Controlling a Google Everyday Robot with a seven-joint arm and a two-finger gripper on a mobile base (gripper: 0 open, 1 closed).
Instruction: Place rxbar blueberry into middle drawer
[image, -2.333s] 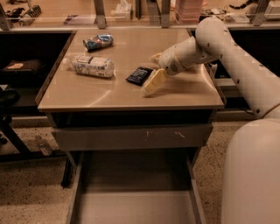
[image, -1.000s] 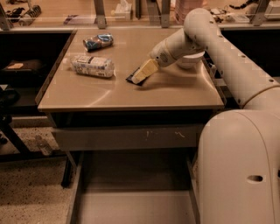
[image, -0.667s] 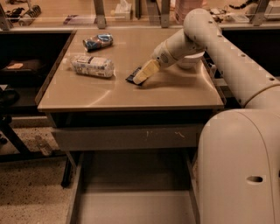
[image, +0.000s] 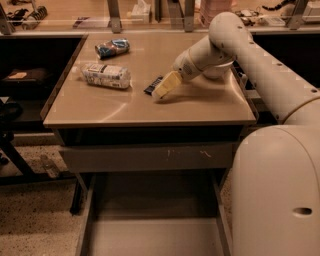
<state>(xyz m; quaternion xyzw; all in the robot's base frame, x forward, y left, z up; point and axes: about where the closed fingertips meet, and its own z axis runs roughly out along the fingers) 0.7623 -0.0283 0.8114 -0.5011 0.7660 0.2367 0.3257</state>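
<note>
The rxbar blueberry (image: 151, 86) is a small black bar lying flat on the tan table top (image: 125, 107), near its middle. My gripper (image: 163, 90) comes in from the right, angled down, with its cream tip resting on or just over the bar's right end and hiding part of it. The middle drawer (image: 150, 232) stands pulled open below the table, a wide shallow grey tray with a bare floor.
A clear plastic bottle with a printed label (image: 106, 75) lies left of the bar and a blue-and-silver drink can (image: 112, 48) behind it. A pale bowl (image: 218, 72) is partly hidden behind my arm. A shut drawer front with white scuffs (image: 145, 157) sits above the open drawer. My arm's bulk (image: 275, 190) fills the right foreground.
My arm has swung a little left and still fills the right foreground. The gripper has shifted slightly left onto the bar's end; over the last second it has barely moved.
</note>
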